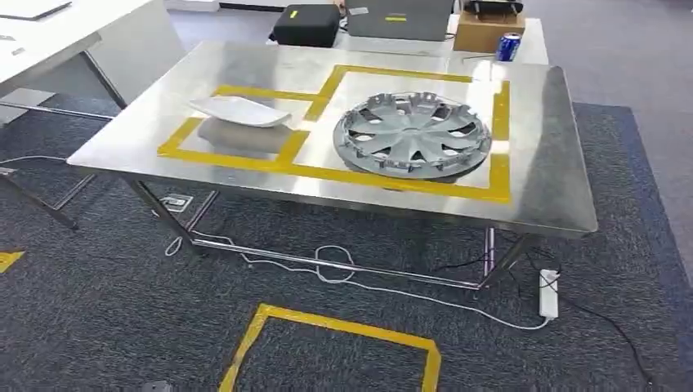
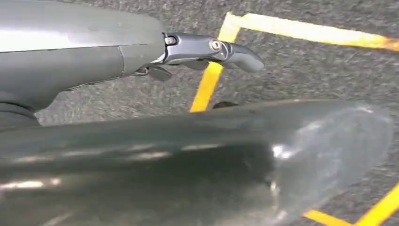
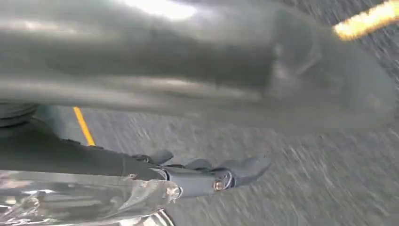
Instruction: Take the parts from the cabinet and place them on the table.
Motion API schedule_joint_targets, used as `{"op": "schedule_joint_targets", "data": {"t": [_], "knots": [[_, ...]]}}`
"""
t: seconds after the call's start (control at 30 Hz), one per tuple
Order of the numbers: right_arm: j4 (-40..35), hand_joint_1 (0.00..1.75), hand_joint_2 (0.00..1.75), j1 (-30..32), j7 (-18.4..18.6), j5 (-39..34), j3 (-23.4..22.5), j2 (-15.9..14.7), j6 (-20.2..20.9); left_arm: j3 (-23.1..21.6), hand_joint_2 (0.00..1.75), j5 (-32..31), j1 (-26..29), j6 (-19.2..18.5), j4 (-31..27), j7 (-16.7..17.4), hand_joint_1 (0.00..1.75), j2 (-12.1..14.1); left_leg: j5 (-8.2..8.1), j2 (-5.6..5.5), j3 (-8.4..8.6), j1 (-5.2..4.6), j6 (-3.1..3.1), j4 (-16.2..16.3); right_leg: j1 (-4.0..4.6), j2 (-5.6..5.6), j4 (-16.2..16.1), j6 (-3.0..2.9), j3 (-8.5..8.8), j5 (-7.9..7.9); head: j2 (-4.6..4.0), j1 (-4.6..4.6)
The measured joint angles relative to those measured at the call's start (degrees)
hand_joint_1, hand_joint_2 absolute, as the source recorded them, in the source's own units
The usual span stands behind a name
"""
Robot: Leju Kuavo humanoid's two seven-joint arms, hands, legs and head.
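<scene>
Steel worktop (image 1: 245, 61) with a shiny top stands on dark grey carpet (image 1: 98, 302), its surface marked with yellow tape rectangles (image 1: 335, 173). Inside the larger rectangle, toward the worktop's right edge, lies a round silver-grey plastic wheel cover (image 1: 415, 135) with spokes, flat on the surface. Inside the smaller rectangle, nearer the left edge, rests a pale silver curved shell-shaped part (image 1: 239, 110), apart from the wheel cover. Beyond the far edge sit a black case (image 1: 306, 24), a brown cardboard box (image 1: 488, 31) and a blue drink can (image 1: 508, 46). White cables (image 1: 327, 265) and a white power strip (image 1: 548, 292) lie on the carpet under the worktop, and a yellow tape square (image 1: 335, 343) marks the floor in front of it.

The left hand (image 2: 188, 52) hangs above the carpet and yellow floor tape, fingers extended and apart, holding nothing. The right hand (image 3: 207, 176) also hangs over the carpet with its fingers loosely stretched out, released, nothing in it.
</scene>
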Motion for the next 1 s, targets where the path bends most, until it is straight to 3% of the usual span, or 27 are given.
{"op": "schedule_joint_targets", "data": {"t": [0.07, 0.1, 0.13, 0.17, 0.2, 0.27, 0.3, 0.33, 0.37, 0.43, 0.47, 0.5, 0.53, 0.57, 0.6, 0.63, 0.67, 0.7, 0.73, 0.77, 0.8, 0.83, 0.87, 0.9, 0.97, 1.0], "knots": [[0.53, 0.0, 0.0, 0.2, -1.55, 2.73, 1.22, -0.28, -0.26, -0.11, 0.0, -0.02, -0.12, 0.39, 0.0, 0.15, 0.0, 0.0, -7.45, 0.01, -2.65, 0.37, -0.68, 8.67, -0.03, -0.11, 0.05, -0.19, -1.78, 1.43, 0.0, -0.41], [0.83, 0.0, 0.0, 0.2, -2.43, 3.96, 1.92, -0.35, -0.48, -0.13, 0.0, -0.02, -0.23, 0.55, 0.0, 0.17, 0.0, 0.04, -9.59, 0.01, -3.78, 0.54, -0.92, 13.05, -0.03, -0.22, 0.13, -0.14, -2.33, 2.11, 0.0, -0.37], [1.18, 0.0, 0.0, 0.12, -3.08, 4.81, 2.62, -0.35, -1.12, -0.15, 0.0, -0.04, -0.27, 0.81, 0.0, 0.33, 0.0, 0.04, -10.14, 0.02, -4.13, 0.71, -1.09, 16.02, -0.05, -0.29, 0.19, -0.04, -3.3, 2.82, 0.0, -0.44], [1.42, 0.0, 0.0, 0.04, -3.43, 5.24, 3.17, -0.35, -1.71, -0.17, 0.0, -0.09, -0.28, 0.94, 0.0, 0.41, 0.0, 0.07, -8.75, 0.02, -3.28, 0.88, -1.25, 16.55, -0.12, -0.32, 0.29, 0.2, -4.29, 3.54, 0.0, -0.41], [1.79, 0.0, 0.0, 0.0, -3.43, 5.44, 3.67, -0.35, -2.31, -0.17, 0.0, -0.24, -0.31, 1.16, 0.0, 0.65, 0.0, 0.07, -6.52, 0.02, -1.24, 1.04, -1.41, 14.73, -0.25, -0.32, 0.49, 0.5, -5.21, 4.09, 0.0, -0.41], [2.56, 0.0, 0.0, -0.26, -2.36, 5.33, 4.19, -0.22, -3.43, -0.24, 0.0, -0.55, -0.51, 0.81, 0.0, 1.55, 0.0, 0.13, -3.42, 0.04, 5.69, 1.46, -1.78, 5.55, -0.54, -0.35, 1.11, 1.2, -6.69, 4.92, 0.0, -0.41], [2.73, 0.0, 0.0, -0.51, -1.71, 5.31, 4.3, -0.22, -3.78, -0.26, 0.0, -0.57, -0.71, 0.07, 0.02, 2.16, 0.0, 0.07, -4.21, 0.04, 9.64, 1.82, -2.1, 0.43, -0.35, -0.32, 1.54, 1.6, -7.09, 5.27, 0.0, -0.59], [2.95, 0.0, 0.0, -0.61, -1.25, 5.5, 4.41, -0.13, -3.78, -0.31, 0.0, -0.65, -0.96, -0.26, 0.02, 2.4, 0.0, 0.19, -5.38, -0.14, 11.75, 1.65, -1.76, -3.31, -0.22, -0.31, 2.02, 1.88, -7.67, 5.5, 0.0, -0.77], [3.3, 0.0, 0.0, -0.84, -0.74, 5.7, 4.59, -0.11, -3.71, -0.37, 0.0, -0.79, -1.12, -0.42, 0.02, 2.67, 0.0, 0.17, -5.61, -0.14, 11.01, 1.53, -0.68, -3.1, -0.12, -0.36, 2.03, 2.31, -7.83, 6.19, 0.0, -0.57], [3.91, 0.0, 0.0, -0.99, 0.33, 5.68, 4.81, -0.09, -2.66, -0.48, 0.0, -1.22, -1.08, -0.42, 0.02, 3.34, 0.0, 0.22, -5.13, -0.05, 10.29, 1.16, 0.23, -2.64, -0.42, -0.34, 1.68, 2.98, -8.08, 7.21, 0.0, -0.46], [4.24, 0.0, 0.0, -0.92, 0.94, 5.42, 4.81, -0.09, -1.75, -0.5, 0.0, -1.37, -0.96, -0.18, 0.02, 3.63, 0.0, 0.22, -4.41, 0.21, 9.73, 1.32, 1.08, -2.82, -0.7, -0.28, 1.81, 3.35, -8.31, 7.19, 0.0, -0.57], [4.5, 0.0, 0.0, -0.87, 1.45, 5.11, 4.81, -0.09, -1.02, -0.55, 0.0, -1.6, -0.99, -0.04, 0.02, 3.93, 0.0, 0.24, -3.87, 0.4, 9.12, 1.23, 1.61, -2.79, -0.74, -0.23, 3.02, 3.43, -8.99, 4.64, 0.0, -0.35], [4.74, 0.0, 0.0, -0.88, 2.06, 4.87, 4.81, -0.09, -0.06, -0.61, 0.0, -1.77, -1.0, 0.04, 0.02, 3.98, 0.0, 0.31, -3.24, 0.39, 8.39, 1.14, 2.03, -2.79, -0.67, -0.16, 6.01, 3.51, -10.1, 0.94, 0.0, -0.11], [4.98, 0.0, 0.0, -0.98, 2.61, 4.45, 4.81, -0.09, 0.97, -0.68, 0.0, -1.81, -1.0, 0.2, 0.02, 3.98, 0.0, 0.5, -2.49, 0.38, 7.43, 1.0, 2.24, -2.76, -0.61, -0.14, 11.0, 3.6, -11.51, -2.94, 0.0, 0.16], [5.18, 0.0, 0.0, -1.06, 3.0, 4.28, 4.81, -0.06, 2.17, -0.74, 0.0, -1.86, -0.98, 0.24, 0.02, 3.95, 0.0, 0.57, -1.76, 0.39, 6.56, 0.76, 2.36, -2.71, -0.6, -0.15, 15.91, 3.64, -12.73, -5.57, 0.0, 0.26], [5.4, 0.0, 1.75, -1.11, 3.04, 4.3, 4.81, -0.04, 3.37, -0.92, 0.0, -1.97, -0.99, 0.2, 0.02, 3.91, 0.0, 0.61, -1.07, 0.4, 5.61, 0.55, 2.42, -2.64, -0.59, -0.14, 19.38, 3.61, -13.29, -6.6, 0.0, 0.26], [5.51, 0.0, 1.75, -1.11, 2.89, 4.46, 4.81, -0.04, 4.52, -1.05, 0.0, -2.08, -0.99, 0.15, 0.02, 3.78, 0.0, 0.61, -0.37, 0.39, 4.67, 0.38, 2.41, -2.6, -0.53, -0.14, 20.63, 3.47, -12.76, -5.68, 0.0, 0.26], [5.53, 0.0, 1.75, -1.11, 2.75, 4.48, 4.81, -0.04, 4.97, -1.11, 0.0, -2.12, -0.99, 0.11, 0.02, 3.71, 0.0, 0.61, 0.25, 0.39, 3.9, 0.26, 2.36, -2.54, -0.4, -0.15, 19.52, 3.25, -11.09, -3.7, 0.0, 0.26], [5.55, 0.0, 1.75, -1.13, 2.63, 4.43, 4.81, -0.04, 5.27, -1.22, 0.0, -2.27, -0.99, -0.02, 0.02, 3.6, 0.0, 0.61, 0.76, 0.39, 3.17, 0.21, 2.25, -2.5, -0.22, -0.14, 16.36, 2.94, -8.41, -1.46, 0.0, 0.26], [5.55, 0.0, 1.75, -1.19, 2.16, 4.43, 4.78, -0.06, 5.6, -1.35, 0.0, -2.36, -1.0, -0.09, 0.02, 3.52, 0.0, 0.63, 1.39, 0.34, 2.44, 0.19, 2.07, -2.41, -0.01, -0.12, 10.5, 2.47, -4.13, 0.26, 0.0, 0.26], [5.53, 0.0, 1.75, -1.36, 1.79, 4.3, 4.78, -0.06, 5.86, -1.44, 0.0, -2.4, -1.07, -0.13, 0.02, 3.43, 0.0, 0.61, 1.86, 0.34, 2.12, 0.19, 1.89, -2.27, 0.15, 0.01, 5.37, 2.12, -0.34, -0.2, 0.0, 0.26], [5.53, 0.0, 1.75, -1.65, 1.22, 4.1, 4.78, -0.09, 6.28, -1.51, 0.0, -2.4, -1.03, -0.15, 0.02, 3.39, 0.0, 0.63, 2.27, 0.34, 1.66, -0.17, 1.54, -2.04, 0.41, 0.08, 0.08, 1.93, 3.07, -1.94, 0.0, 0.31], [5.55, 0.0, 1.75, -1.79, 0.72, 4.11, 4.81, -0.09, 6.69, -1.51, 0.0, -2.4, -1.03, -0.18, 0.02, 3.39, 0.0, 0.68, 2.99, 0.43, 1.67, -0.07, 1.26, -2.09, 0.45, 0.09, 0.02, 1.98, 2.62, -1.89, 0.02, -0.02], [5.57, 0.0, 1.75, -1.8, 0.24, 4.13, 4.81, -0.09, 6.87, -1.53, 0.0, -2.43, -1.1, -0.22, 0.02, 3.39, 0.0, 0.7, 3.47, 0.45, 1.41, 0.11, 1.02, -2.09, 0.59, 0.11, -0.01, 1.8, 1.82, -1.72, 0.0, 0.33], [5.64, 0.0, 1.75, -1.76, -0.09, 4.35, 4.81, -0.09, 7.54, -1.55, 0.0, -2.6, -1.06, -0.22, 0.02, 3.47, 0.0, 0.9, 4.23, 0.38, 0.88, 0.11, 0.3, -2.12, 0.47, -0.05, 0.09, 0.7, 0.77, -0.64, 0.0, 0.4], [5.7, 0.0, 1.75, -1.83, -0.28, 4.37, 4.81, -0.15, 7.85, -1.57, 0.0, -2.64, -0.96, -0.22, 0.02, 3.58, 0.0, 1.01, 2.48, 0.36, 0.29, 0.29, -0.07, -1.5, 0.3, -0.3, 0.02, 0.29, 0.17, -0.03, 0.0, 0.37]]}}
